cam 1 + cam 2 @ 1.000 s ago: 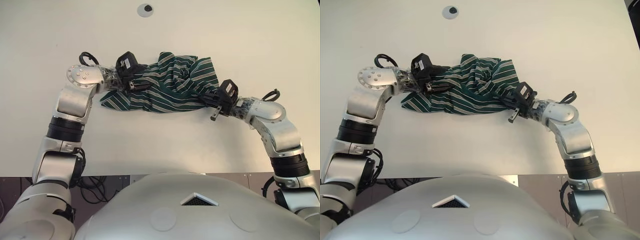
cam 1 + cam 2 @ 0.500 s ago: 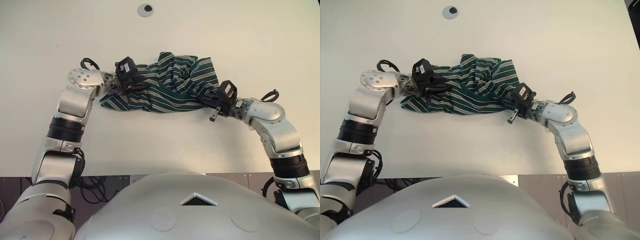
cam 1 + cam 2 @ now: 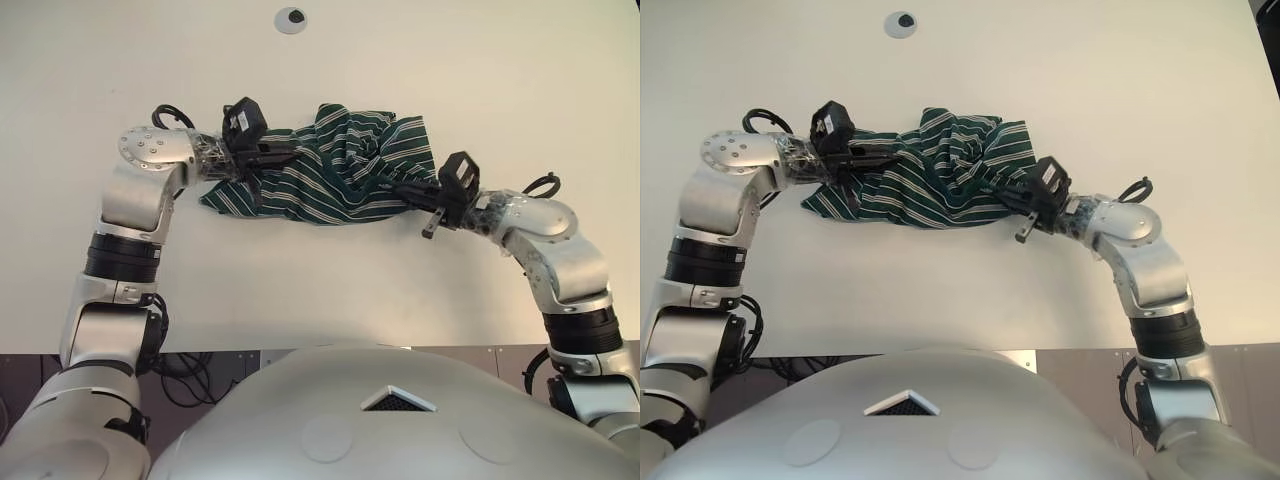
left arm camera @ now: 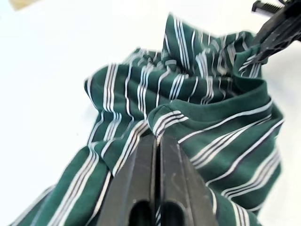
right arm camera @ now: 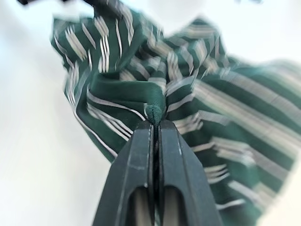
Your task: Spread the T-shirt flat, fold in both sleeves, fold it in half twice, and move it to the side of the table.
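Tabletop [image 3: 300, 280], pale and plain, is seen on the near side of the T-shirt [image 3: 345, 170]. The T-shirt, dark green with thin white stripes, is bunched into a crumpled heap on the tabletop. Its folds are piled up rather than spread flat, and the sleeves cannot be told apart in the heap.

At the near right edge of the T-shirt, the right gripper [image 3: 400, 185] is clenched on a fold of the fabric. In the right wrist view its two dark jaws are pressed together, and a green hem is pinched between their tips.

At the left end of the T-shirt, slightly farther off, the left gripper [image 3: 295, 151] is likewise clamped on the cloth. In the left wrist view a striped ridge of fabric is caught at the tips of its jaws, and the right gripper is seen beyond the heap. The near left corner of the T-shirt is draped below the left gripper onto the tabletop.

Well beyond the T-shirt, on its far side, a small round disc [image 3: 291, 19] with a dark centre is set in the tabletop.
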